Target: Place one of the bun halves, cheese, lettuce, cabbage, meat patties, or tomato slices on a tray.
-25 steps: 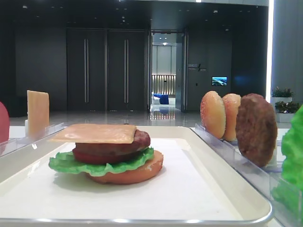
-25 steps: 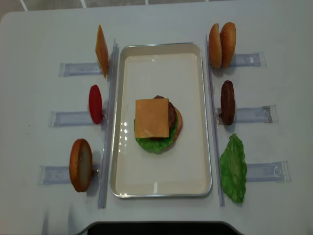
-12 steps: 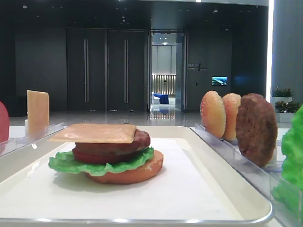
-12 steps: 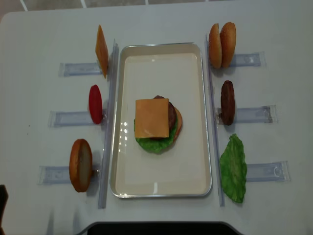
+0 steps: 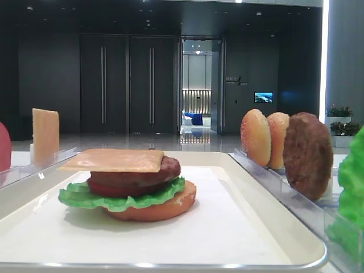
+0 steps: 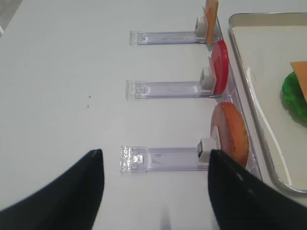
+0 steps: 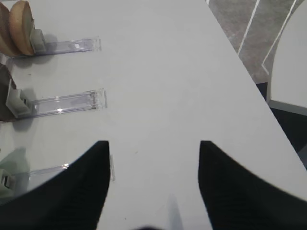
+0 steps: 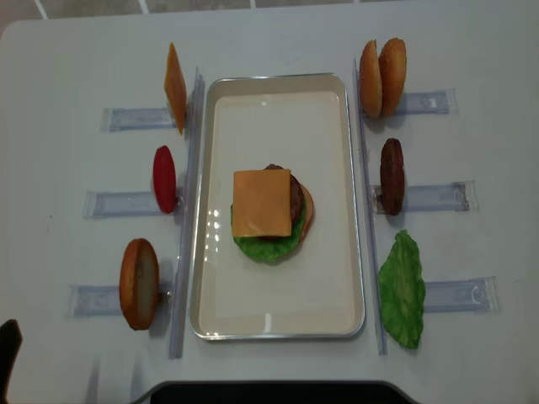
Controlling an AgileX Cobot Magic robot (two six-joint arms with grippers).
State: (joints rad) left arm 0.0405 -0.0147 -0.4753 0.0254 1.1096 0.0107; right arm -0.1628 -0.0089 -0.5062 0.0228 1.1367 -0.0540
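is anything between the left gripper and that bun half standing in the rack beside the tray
Nothing visible. In the left wrist view the left gripper is open over bare table, and the bun half stands upright ahead at the end of its clear rack, beside the tray. Only the low rack lies between.

Seen as 2 broad black fingers (image 6: 53, 191) on the left gripper (image 6: 156, 191), matte, tapering to rounded tips at 12 o'clock. Same build on the right gripper (image 7: 152, 184): 2 dark fingers (image 7: 240, 187) with a fine ribbed texture across their faces. In the overhead view, only a small dark sliver of arm (image 8: 8, 345) at 8 o'clock.
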